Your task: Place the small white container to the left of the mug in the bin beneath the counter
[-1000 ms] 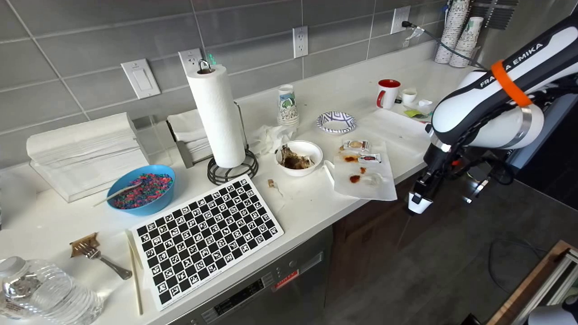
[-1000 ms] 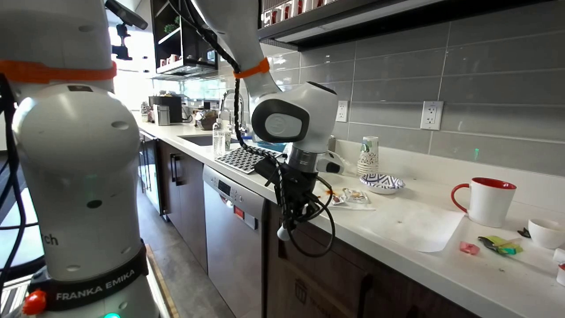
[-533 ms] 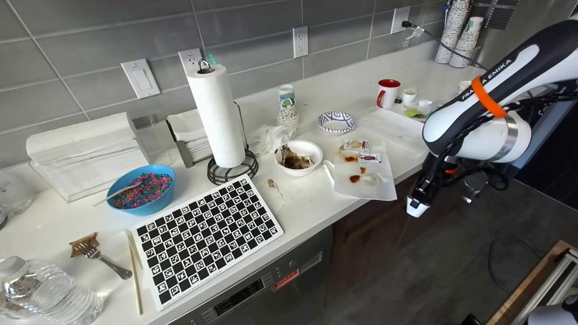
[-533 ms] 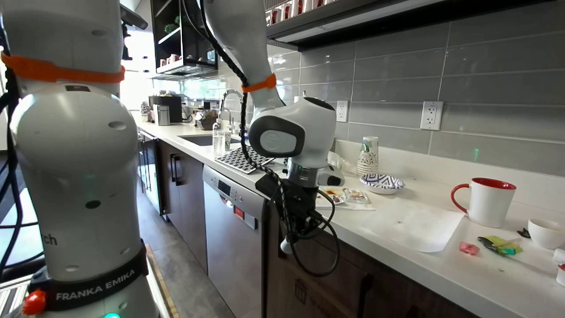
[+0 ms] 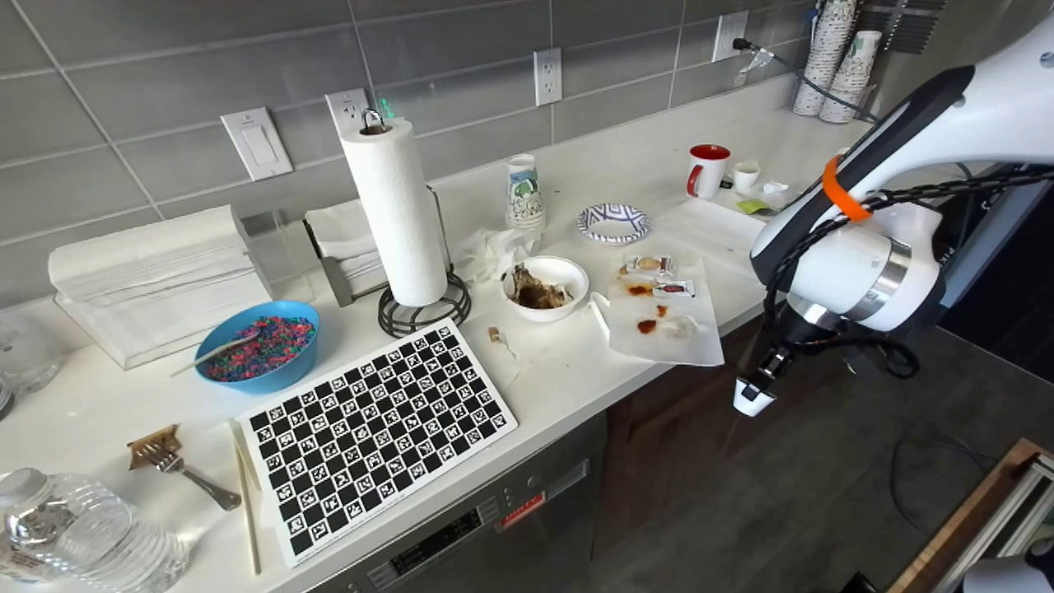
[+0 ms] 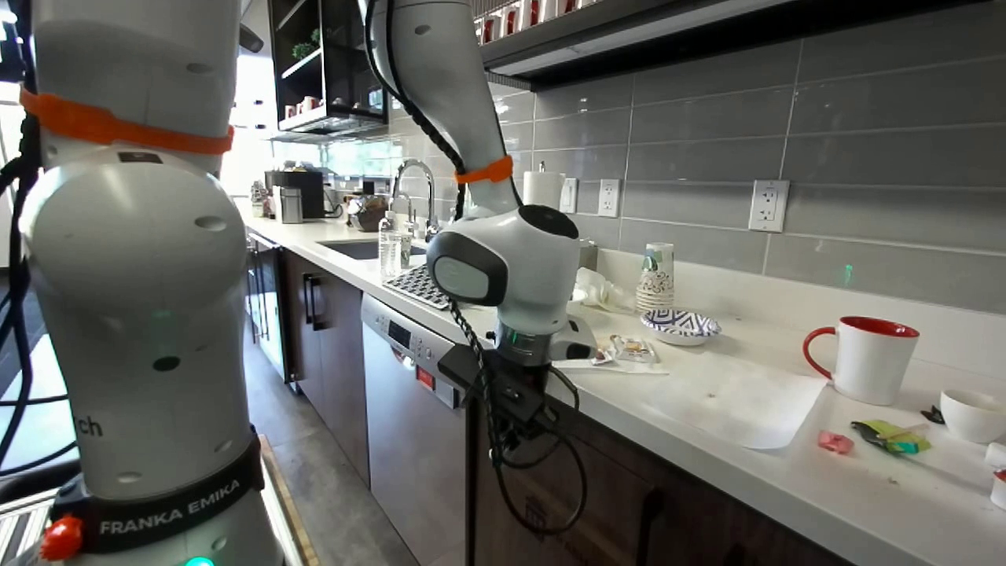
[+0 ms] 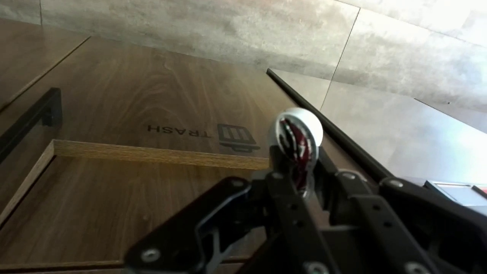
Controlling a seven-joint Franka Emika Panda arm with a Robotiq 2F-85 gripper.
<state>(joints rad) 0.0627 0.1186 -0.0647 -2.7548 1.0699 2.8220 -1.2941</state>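
Observation:
A small white container [image 5: 753, 398] with a red and silver lid hangs in my gripper [image 5: 762, 380], in front of the cabinets and below the counter edge. In the wrist view the container [image 7: 298, 139] sits between the fingertips of the gripper [image 7: 297, 161], which is closed around it. The red and white mug [image 5: 708, 171] stands on the counter, well away from the gripper; it also shows in an exterior view [image 6: 872, 362]. A brown cabinet front [image 7: 152, 87] marked TRASH faces the wrist camera, with a wood-edged recess [image 7: 159, 155]. The bin's inside is not visible.
The counter edge [image 6: 676, 448] runs above the gripper. A black handle [image 7: 34, 118] sticks out beside the TRASH front, and the dishwasher [image 6: 416, 424] is on its other side. A white cup [image 6: 973, 414] stands by the mug. A cable loops beneath the wrist.
The arm has moved down, and the gripper with the white container is lower and slightly further left in an exterior view. The container stays held, and the counter items have not moved.

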